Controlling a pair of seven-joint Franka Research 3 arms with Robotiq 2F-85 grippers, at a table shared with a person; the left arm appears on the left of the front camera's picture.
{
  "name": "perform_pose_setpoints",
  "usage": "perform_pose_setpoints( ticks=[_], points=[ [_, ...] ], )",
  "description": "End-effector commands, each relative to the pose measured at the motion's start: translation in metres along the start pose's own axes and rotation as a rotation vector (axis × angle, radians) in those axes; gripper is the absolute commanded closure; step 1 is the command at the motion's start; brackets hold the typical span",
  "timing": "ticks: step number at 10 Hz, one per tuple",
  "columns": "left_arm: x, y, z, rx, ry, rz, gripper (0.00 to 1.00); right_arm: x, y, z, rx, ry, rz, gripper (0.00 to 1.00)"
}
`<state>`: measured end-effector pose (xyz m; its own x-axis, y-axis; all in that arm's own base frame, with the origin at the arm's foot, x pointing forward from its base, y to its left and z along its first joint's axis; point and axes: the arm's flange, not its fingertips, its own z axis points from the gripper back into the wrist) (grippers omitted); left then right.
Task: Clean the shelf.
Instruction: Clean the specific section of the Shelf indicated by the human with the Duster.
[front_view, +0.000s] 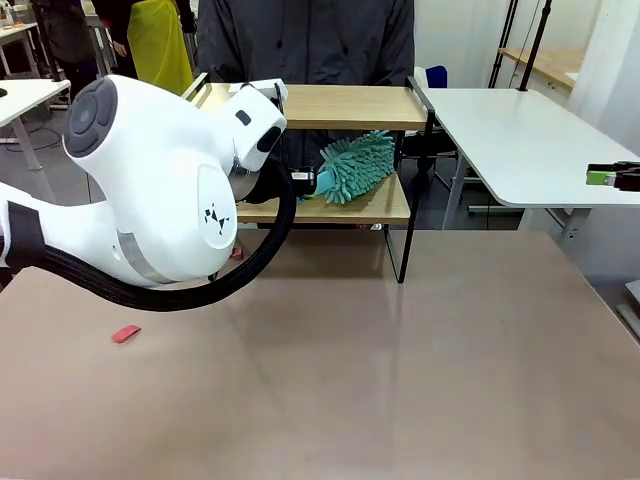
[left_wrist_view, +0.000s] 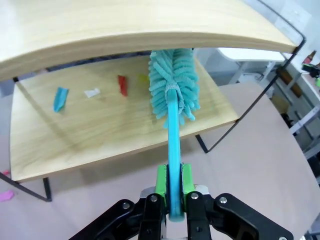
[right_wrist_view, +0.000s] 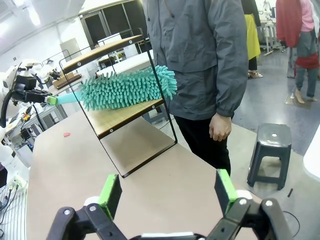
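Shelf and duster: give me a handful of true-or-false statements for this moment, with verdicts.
1. The left gripper is shut on the handle of the duster. True.
2. The duster's head lies on top of the shelf. False: it is under the top board, over the lower board.
3. The right gripper is open and holds nothing. True.
4. The lower board is bare. False: coloured scraps lie on it.
5. A person stands beyond the shelf. True.

Pink scrap on brown table; white table behind, at right; dark stool beside person in grey jacket.
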<state>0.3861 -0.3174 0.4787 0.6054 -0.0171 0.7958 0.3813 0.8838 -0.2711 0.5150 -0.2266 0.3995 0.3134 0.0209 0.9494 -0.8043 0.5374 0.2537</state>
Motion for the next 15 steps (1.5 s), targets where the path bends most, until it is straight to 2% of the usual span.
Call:
perform_pose_setpoints(
  ticks=[1, 4, 6, 9, 11, 15],
  points=[
    [0.018, -0.037, 0.000, 0.064, 0.058, 0.025, 0.86, 0.002, 0.003, -0.002, -0.004, 0.001, 0.004, 0.00],
    [0.014, -0.017, 0.023, 0.123, 0.094, 0.044, 0.86, 0.002, 0.003, -0.002, -0.004, 0.001, 0.004, 0.00],
    [0.009, -0.004, 0.047, 0.215, 0.104, 0.034, 0.86, 0.002, 0.003, -0.002, -0.004, 0.001, 0.004, 0.00],
    [-0.003, 0.020, 0.081, 0.384, 0.071, 0.016, 0.86, 0.002, 0.003, -0.002, -0.004, 0.001, 0.004, 0.00],
    [-0.013, 0.034, 0.106, 0.446, 0.038, 0.000, 0.86, 0.002, 0.003, -0.002, -0.004, 0.001, 0.004, 0.00],
    [-0.028, 0.037, 0.151, 0.532, -0.017, -0.013, 0.86, 0.002, 0.003, -0.002, -0.004, 0.001, 0.004, 0.00]
  ],
)
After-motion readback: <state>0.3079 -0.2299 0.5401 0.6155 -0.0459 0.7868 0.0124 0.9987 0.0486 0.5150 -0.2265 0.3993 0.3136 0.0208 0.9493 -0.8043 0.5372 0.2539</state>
